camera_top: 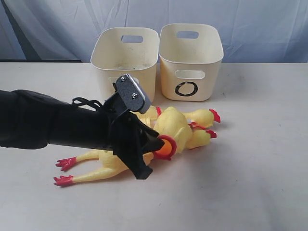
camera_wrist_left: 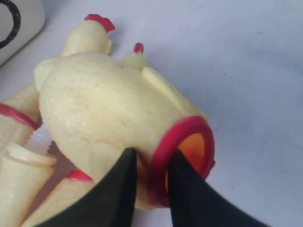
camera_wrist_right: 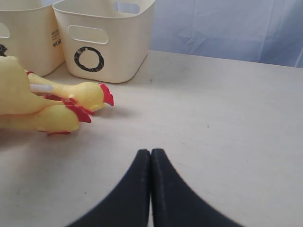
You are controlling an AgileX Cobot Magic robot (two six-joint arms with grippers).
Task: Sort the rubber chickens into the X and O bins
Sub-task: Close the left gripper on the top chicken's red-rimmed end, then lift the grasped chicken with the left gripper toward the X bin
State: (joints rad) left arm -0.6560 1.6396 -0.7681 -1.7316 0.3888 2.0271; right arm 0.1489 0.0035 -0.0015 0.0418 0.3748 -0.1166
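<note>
While the right gripper point(camera_wrist_right: 150, 157) sits closed, the left gripper point(camera_wrist_left: 151, 152) is closing on a rubber chicken's red ring point(camera_wrist_left: 189, 124) — near the O bin point(camera_top: 211, 79).

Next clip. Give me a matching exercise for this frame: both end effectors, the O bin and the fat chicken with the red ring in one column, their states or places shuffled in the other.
Column one:
1. left end effector
2. right end effector
3. O bin
4. ringed chicken

Column two:
A. lying on top of the longer chickens
B. shut, nothing between the fingers
C. upright behind the pile, right of the other bin in the exterior view
D. closing on a red ring

Pairs: 1-D, 2-B, 3-C, 4-A.
</note>
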